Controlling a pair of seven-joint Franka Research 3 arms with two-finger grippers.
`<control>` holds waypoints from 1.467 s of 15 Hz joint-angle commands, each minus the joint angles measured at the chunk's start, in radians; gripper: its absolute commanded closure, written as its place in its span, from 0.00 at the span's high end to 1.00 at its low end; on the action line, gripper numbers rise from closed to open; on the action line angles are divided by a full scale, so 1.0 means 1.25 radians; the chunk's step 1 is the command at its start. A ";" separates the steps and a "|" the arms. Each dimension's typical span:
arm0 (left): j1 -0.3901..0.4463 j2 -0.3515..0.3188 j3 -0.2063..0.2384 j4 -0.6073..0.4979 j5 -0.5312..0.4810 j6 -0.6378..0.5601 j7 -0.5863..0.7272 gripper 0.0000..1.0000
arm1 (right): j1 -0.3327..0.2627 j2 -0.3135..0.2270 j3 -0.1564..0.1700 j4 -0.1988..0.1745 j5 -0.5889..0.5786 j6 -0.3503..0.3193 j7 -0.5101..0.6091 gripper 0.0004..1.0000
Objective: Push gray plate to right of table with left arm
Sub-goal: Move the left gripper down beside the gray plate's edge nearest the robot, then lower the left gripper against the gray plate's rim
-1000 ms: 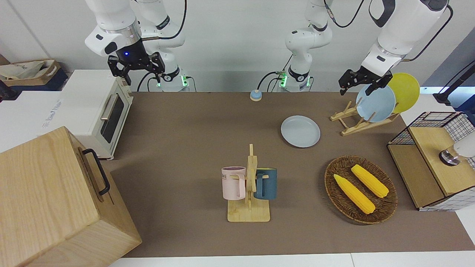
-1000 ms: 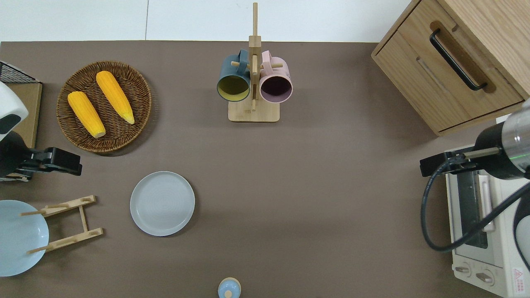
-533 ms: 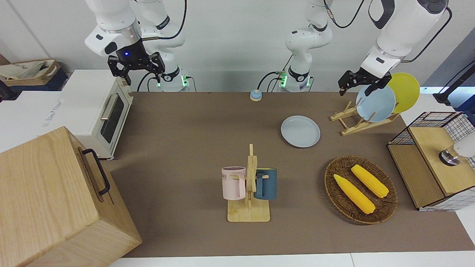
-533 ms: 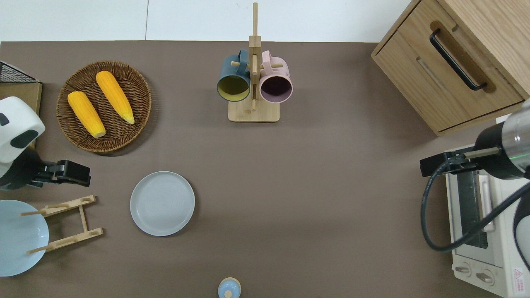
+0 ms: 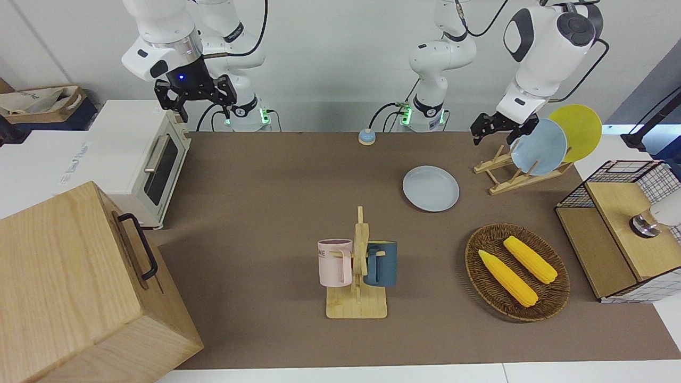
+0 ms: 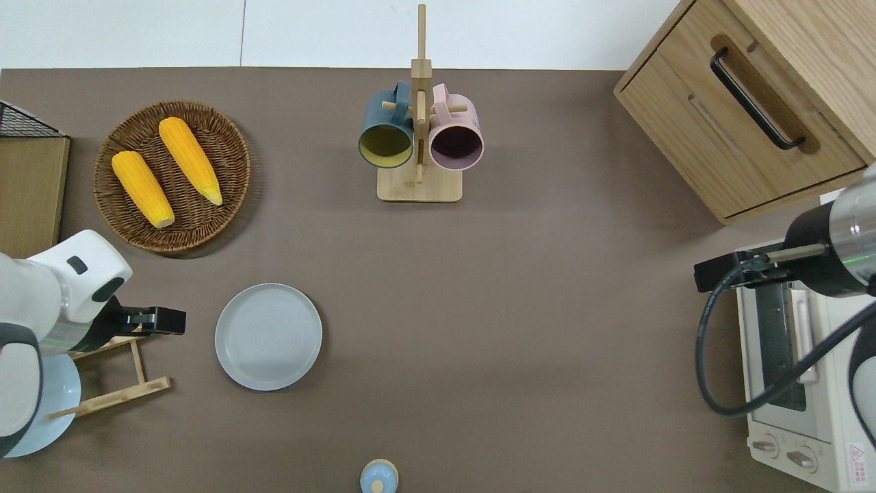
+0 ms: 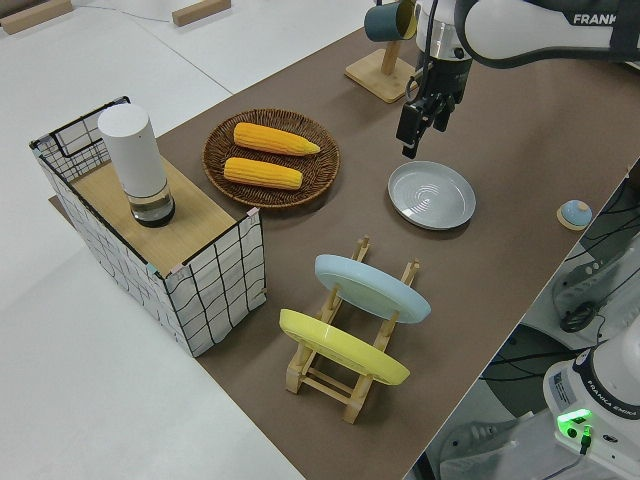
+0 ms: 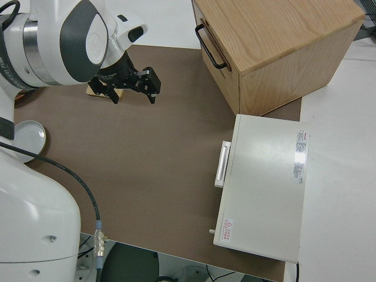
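One plate: the gray plate (image 6: 268, 337) lies flat on the table (image 6: 520, 308), untouched.
Landmark: all places are given relative to the gray plate.
Left gripper (image 6: 164, 320): in the air over the end of the dish rack (image 6: 113, 370), toward the left arm's end of the table, apart from the plate's rim.
Left gripper state: holds nothing; the fingers are fully open.
Right gripper (image 5: 195, 96): parked, fingers spread, holding nothing.
Basket (image 6: 236, 147): farther from the robots, holding two corn cobs (image 6: 190, 160).
Mug rack (image 6: 419, 185): farther from the robots, toward the right arm's end.
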 commanded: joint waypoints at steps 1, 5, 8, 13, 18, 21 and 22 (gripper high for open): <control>-0.006 -0.062 0.006 -0.174 -0.024 0.152 0.021 0.99 | -0.009 -0.006 0.004 0.001 0.006 -0.010 -0.002 0.98; -0.033 -0.056 0.003 -0.366 -0.072 0.388 0.038 0.99 | -0.009 -0.006 0.004 0.000 0.006 -0.010 -0.002 0.98; -0.040 -0.020 0.005 -0.408 -0.098 0.463 0.103 0.99 | -0.009 -0.006 0.004 0.000 0.006 -0.010 -0.002 0.98; -0.040 0.024 0.003 -0.413 -0.103 0.525 0.104 0.99 | -0.009 -0.006 0.004 0.000 0.006 -0.010 -0.001 0.98; -0.040 0.049 0.003 -0.413 -0.103 0.559 0.103 0.62 | -0.009 -0.006 0.004 0.000 0.006 -0.010 -0.002 0.98; -0.040 0.044 0.002 -0.411 -0.103 0.558 0.097 0.11 | -0.009 -0.006 0.003 0.001 0.006 -0.010 -0.002 0.98; -0.040 0.041 0.002 -0.411 -0.103 0.554 0.096 0.03 | -0.009 -0.006 0.004 0.001 0.006 -0.010 -0.002 0.98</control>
